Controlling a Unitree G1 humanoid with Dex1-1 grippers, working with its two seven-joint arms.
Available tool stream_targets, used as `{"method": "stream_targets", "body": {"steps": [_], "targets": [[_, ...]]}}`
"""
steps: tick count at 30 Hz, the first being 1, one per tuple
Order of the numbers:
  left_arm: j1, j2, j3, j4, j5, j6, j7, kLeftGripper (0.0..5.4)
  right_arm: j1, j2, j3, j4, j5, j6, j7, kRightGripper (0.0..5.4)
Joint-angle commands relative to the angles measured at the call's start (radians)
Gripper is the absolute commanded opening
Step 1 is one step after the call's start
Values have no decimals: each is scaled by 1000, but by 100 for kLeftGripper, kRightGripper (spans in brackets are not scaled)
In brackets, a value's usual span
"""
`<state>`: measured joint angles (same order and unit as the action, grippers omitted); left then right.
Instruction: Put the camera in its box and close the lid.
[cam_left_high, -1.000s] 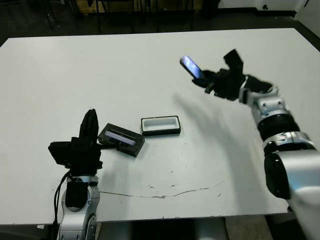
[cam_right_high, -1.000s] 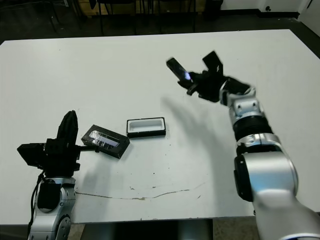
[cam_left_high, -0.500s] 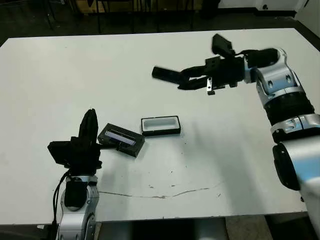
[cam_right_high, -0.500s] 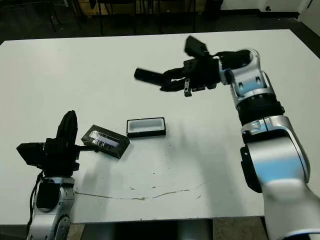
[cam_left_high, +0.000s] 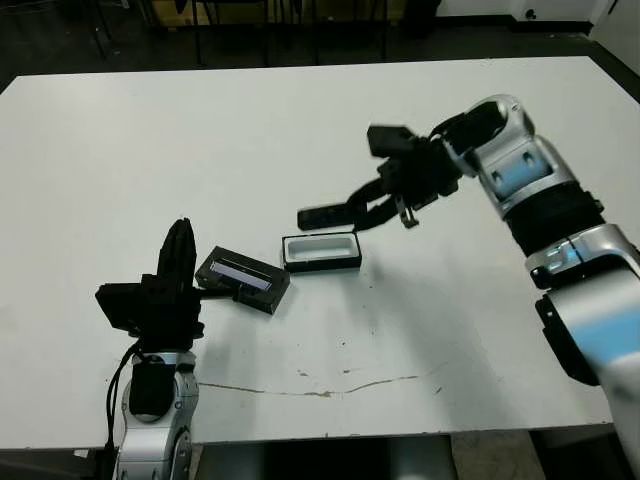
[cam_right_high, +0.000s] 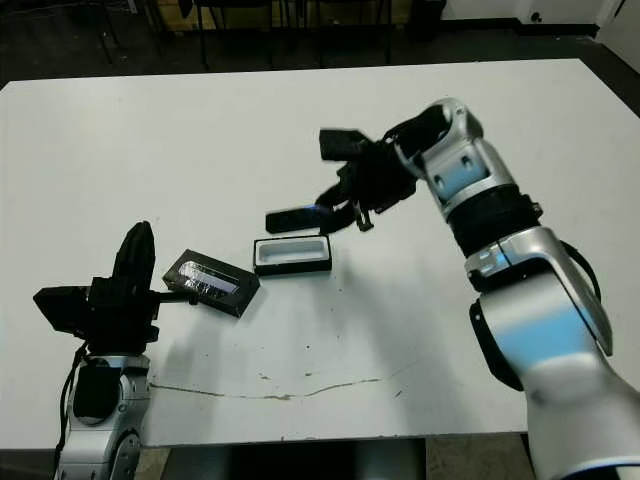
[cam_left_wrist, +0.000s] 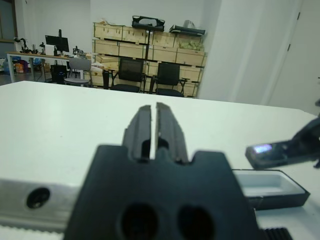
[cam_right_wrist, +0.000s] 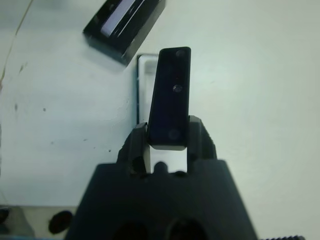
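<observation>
Camera: a slim black bar (cam_left_high: 330, 214), held in the air just above the box, roughly level and lengthwise along it, not yet inside.
Right gripper: my right pincer (cam_right_wrist: 167, 134) is clamped on one end of the camera, the two fingers narrowly apart with the bar's width between them; most of the bar juts out past the fingertips.
Left gripper: my left pincer (cam_left_wrist: 149, 131) points forward, about level, near the table's front edge, fingers pressed together with only a thin slit between them, holding nothing.
Box: a shallow black tray with white lining (cam_left_high: 321, 252), open side up in the middle of the white table (cam_left_high: 200, 140), directly under the camera.
Lid: a deep black cover with a pale shiny strip (cam_left_high: 243, 278), lying on the table just beside the box, between it and my left pincer.
Handling, camera: I judge it stiff and light, with a glossy skin that could slip; held by one end it may droop or twist, so a firm squeeze across the narrow sides seems wise.
Handling, box: it looks light enough to skid if the camera catches a wall.
Handling, lid: deep and box-like, best taken by its long edges, I think.
</observation>
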<state>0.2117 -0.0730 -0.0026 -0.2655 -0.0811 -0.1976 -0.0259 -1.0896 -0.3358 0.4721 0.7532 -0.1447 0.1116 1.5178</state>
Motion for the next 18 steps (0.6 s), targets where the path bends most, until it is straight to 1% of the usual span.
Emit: {"method": "stream_targets", "body": {"steps": [1,5,7,10,18], "targets": [[18,7,-2,11,3,4,-1,0,17,16,15,38,-14,-22,5,46],[18,8,-2,22,6,-11,-2,0,17,19,25,67,-21,-73,18,46],[17,6,-2,22,6,-9,0,0,17,22,27,77,-24,-79,28,46],[19,5,-3,17,5,3,2,0,19,25,29,77,-26,-68,36,46],[15,6,-4,27,9,-8,2,0,31,24,38,57,-43,-96,21,46]]}}
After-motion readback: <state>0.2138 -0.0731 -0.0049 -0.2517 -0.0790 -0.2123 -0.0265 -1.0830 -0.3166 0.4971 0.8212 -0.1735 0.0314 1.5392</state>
